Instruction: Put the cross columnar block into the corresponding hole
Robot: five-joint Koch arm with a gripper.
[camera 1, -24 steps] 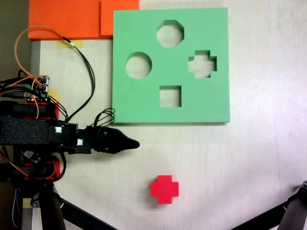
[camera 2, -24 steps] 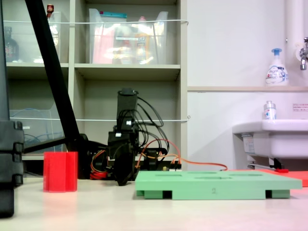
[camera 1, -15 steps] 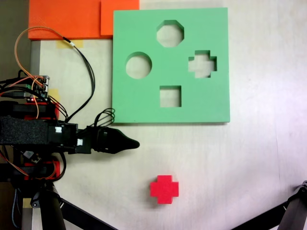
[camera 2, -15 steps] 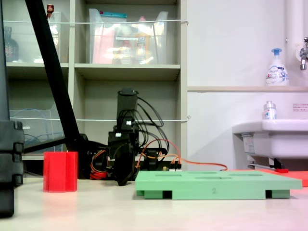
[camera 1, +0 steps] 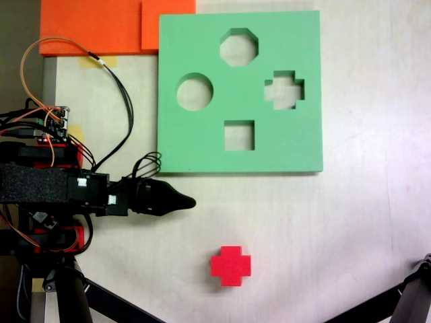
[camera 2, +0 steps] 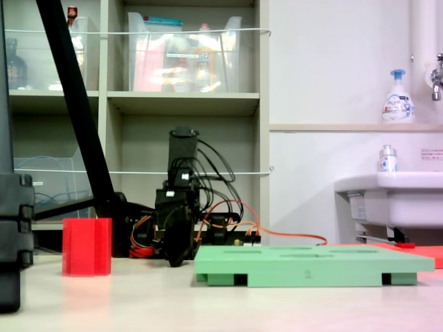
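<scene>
The cross columnar block point(camera 1: 230, 265) is bright red and stands upright on the pale table, below the green foam board point(camera 1: 202, 145) in a fixed view. The corresponding hole point(camera 1: 284, 90), a plus-shaped cutout, lies near the board's right side. My gripper point(camera 1: 190, 201) rests low just off the board's lower left corner, tapering to one point though the jaws are part open, and holds nothing. In another fixed view, low at table height, the block point(camera 2: 86, 247) is at the left, the gripper point(camera 2: 176, 256) is at the centre and the board point(camera 2: 311, 266) lies flat at the right.
The board also has octagonal point(camera 1: 238, 47), round point(camera 1: 194, 91) and square point(camera 1: 239, 135) cutouts. Orange foam sheets point(camera 1: 101, 27) lie at the top left. Tripod legs point(camera 1: 101, 296) cross the bottom corners. Wires point(camera 1: 114, 87) loop near the arm's base.
</scene>
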